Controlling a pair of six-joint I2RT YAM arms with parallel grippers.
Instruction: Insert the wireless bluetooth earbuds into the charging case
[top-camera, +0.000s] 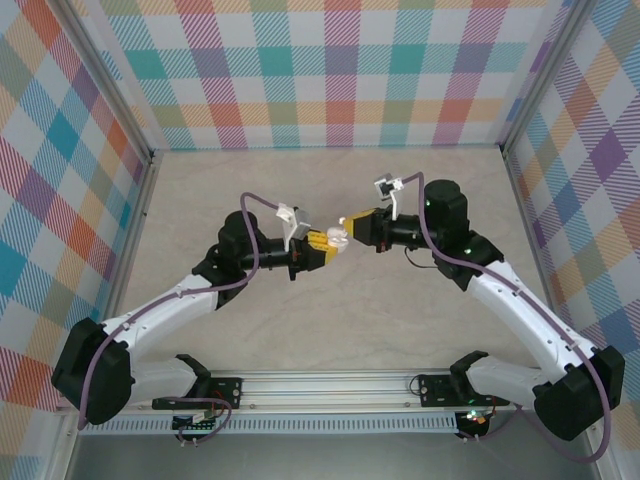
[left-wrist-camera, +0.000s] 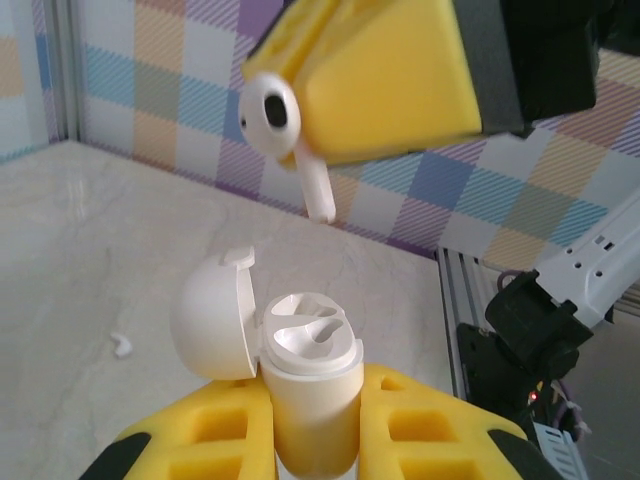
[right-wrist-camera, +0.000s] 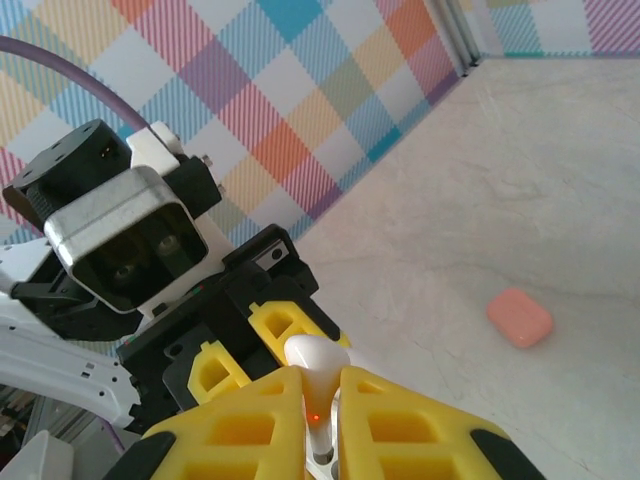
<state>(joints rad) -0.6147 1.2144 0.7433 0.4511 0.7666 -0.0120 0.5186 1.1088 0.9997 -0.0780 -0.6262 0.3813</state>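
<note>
1. Left gripper: clenched on the case, which is held upright between the yellow fingers, clear of the table. The lid is swung open to the left in the left wrist view. Two recesses are seen in the top of the case.

2. Earbud: white, stemmed. It is held just above the open case and apart from it, with the stem pointed down toward the recesses.

3. Right gripper: clamped on the earbud, which is seen pinched between the yellow fingers in the right wrist view. In the top view the two grippers are met tip to tip over the middle of the table.

4. White piece: lies on the table left of the case, too small to be identified.

5. Pink case: lies flat on the table, well apart from both grippers.

6. Walls: checked in pastel colours, set around the table.
</note>
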